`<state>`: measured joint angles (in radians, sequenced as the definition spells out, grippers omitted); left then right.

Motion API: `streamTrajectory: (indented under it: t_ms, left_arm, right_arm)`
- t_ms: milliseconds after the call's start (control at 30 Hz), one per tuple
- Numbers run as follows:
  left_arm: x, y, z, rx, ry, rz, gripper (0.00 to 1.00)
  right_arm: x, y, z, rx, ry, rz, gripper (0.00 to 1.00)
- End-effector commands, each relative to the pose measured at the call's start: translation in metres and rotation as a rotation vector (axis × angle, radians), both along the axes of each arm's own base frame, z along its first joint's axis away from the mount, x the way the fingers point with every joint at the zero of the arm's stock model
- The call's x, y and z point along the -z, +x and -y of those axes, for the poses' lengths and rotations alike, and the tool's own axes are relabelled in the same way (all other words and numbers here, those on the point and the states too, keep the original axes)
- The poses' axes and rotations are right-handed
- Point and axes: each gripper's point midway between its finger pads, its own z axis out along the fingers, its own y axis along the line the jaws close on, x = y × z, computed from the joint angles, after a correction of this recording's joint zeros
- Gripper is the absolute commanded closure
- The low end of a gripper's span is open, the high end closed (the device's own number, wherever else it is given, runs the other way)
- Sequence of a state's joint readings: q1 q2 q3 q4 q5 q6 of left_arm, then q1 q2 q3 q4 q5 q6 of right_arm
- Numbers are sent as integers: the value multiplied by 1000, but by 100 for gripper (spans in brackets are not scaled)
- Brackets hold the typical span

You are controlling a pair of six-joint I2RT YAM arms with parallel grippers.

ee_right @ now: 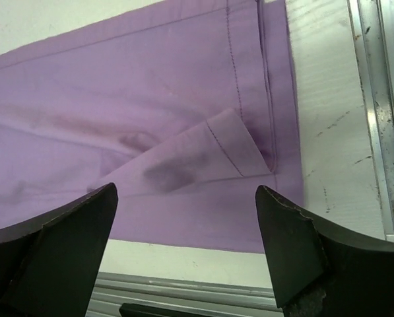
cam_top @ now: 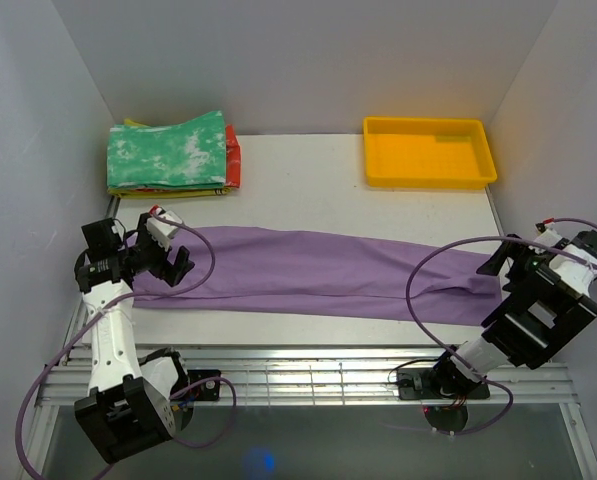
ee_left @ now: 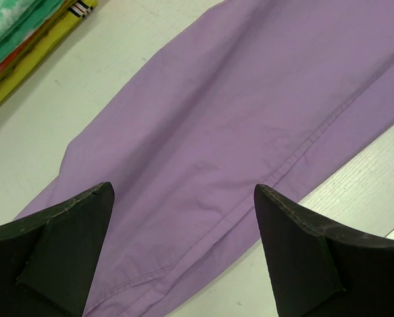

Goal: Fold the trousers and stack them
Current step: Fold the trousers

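**Both grippers open over flat trousers**

Trousers (cam_top: 318,270) lie stretched flat across the table (cam_top: 298,165), one long purple strip running from one gripper to the other.

Left gripper (ee_left: 183,191): fingers (ee_left: 65,231) spread wide, nothing clamped. Cloth lies under the gap and runs on ahead of both tips. A seam line passes just inside the right-hand finger.

Right gripper (ee_right: 187,191): fingers (ee_right: 58,238) spread too, gripping nothing. The cloth's stitched end sits below the gap, with a small turned-over flap between the tips. Bare table edge shows past the right-hand finger.

Folded stack (cam_top: 173,155) sits well ahead of the left fingers, tray (cam_top: 428,152) well ahead of the right ones.
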<state>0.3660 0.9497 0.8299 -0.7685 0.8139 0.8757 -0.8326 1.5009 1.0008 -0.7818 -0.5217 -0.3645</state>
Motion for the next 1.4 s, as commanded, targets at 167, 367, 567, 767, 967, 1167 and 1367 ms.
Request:
streamTrajectory:
  t_ms: [167, 367, 567, 767, 967, 1167, 1367]
  left_arm:
    - [6, -4, 3, -4, 0, 15, 2]
    - [9, -6, 3, -9, 5, 20, 2]
    - [16, -6, 2, -13, 4, 5, 2]
    - [21, -6, -2, -20, 26, -3, 2]
    - [24, -8, -2, -17, 32, 5, 2]
    - [31, -8, -4, -25, 36, -15, 2]
    - [35, -30, 16, 81, -8, -73, 2]
  right_arm:
    - [3, 41, 20, 114, -220, -27, 9]
    - [25, 34, 34, 115, -236, -155, 8]
    - [33, 13, 28, -2, -238, -248, 25]
    - [11, 2, 36, -132, -301, -252, 77]
    - [-22, 1, 47, -256, -387, -186, 92]
    - [-13, -20, 42, -446, -451, -177, 91]
    - [-48, 3, 19, -770, -567, 116, 7]
